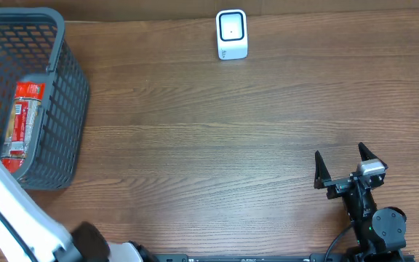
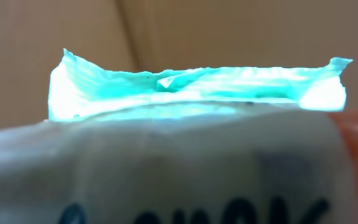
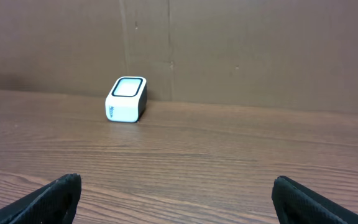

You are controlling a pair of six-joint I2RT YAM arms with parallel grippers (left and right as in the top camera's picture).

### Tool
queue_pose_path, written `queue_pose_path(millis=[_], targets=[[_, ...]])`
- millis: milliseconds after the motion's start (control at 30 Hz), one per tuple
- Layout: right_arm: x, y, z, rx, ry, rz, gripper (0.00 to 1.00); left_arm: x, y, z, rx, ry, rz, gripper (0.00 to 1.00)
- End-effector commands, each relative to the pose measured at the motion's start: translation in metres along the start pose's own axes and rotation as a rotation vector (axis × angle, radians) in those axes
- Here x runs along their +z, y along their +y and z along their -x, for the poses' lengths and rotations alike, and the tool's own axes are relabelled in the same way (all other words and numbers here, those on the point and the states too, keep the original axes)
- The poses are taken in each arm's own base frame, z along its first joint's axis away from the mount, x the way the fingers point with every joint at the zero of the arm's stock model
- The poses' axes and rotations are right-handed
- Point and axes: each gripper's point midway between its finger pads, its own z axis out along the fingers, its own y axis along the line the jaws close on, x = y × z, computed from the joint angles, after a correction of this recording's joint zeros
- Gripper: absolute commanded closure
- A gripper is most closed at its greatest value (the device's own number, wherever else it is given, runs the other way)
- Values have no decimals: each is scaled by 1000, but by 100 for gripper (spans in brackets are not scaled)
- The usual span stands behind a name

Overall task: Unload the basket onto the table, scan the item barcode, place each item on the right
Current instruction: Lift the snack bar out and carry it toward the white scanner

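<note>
Left: a grey basket (image 1: 64, 94) holds a red packet (image 1: 22, 120). A white packet (image 2: 191, 155) with a teal crimped edge fills the left wrist view, hard up against the left gripper; its fingers are hidden, so I cannot tell whether it is clamped. The white scanner (image 1: 231, 34) sits ahead and left of the right gripper (image 1: 340, 153), well apart, and that gripper's fingers are spread wide above the wooden table (image 1: 195, 145).

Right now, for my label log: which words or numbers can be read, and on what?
White packet, left wrist view: dark letters, blurred and cut off; unreadable.
Red packet in the basket: print too small to read.
Scanner: small mark on its side, too blurred to read.
No text is legible.
</note>
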Motion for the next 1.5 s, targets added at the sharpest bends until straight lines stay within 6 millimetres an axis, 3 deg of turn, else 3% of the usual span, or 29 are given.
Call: queue_pose_path(millis=[0, 67, 167, 400, 700, 1033, 1167, 1267, 1467], targets=[[0, 0, -1, -1, -6, -1, 0, -46, -52, 22, -22, -71, -139, 46], [0, -1, -1, -1, -6, -1, 0, -65, -83, 11, -21, -21, -210, 47], [0, 0, -1, -1, -6, -1, 0, -77, -111, -7, -45, 58, -282, 50], [0, 0, -1, -1, -6, -1, 0, -85, -168, -73, -23, 345, -419, 59], [0, 0, -1, -1, -6, -1, 0, -66, -228, -163, 74, 634, -406, 60], [0, -1, -1, -1, -6, -1, 0, -43, -321, -281, 170, 803, -460, 58], [0, 0, -1, -1, -6, -1, 0, -33, -345, -325, 218, 867, -451, 58], [0, -1, -1, -1, -6, -1, 0, -22, -365, -347, 245, 881, -446, 59], [0, 0, -1, -1, -6, -1, 0, -4, -401, -363, 261, 831, -462, 59]])
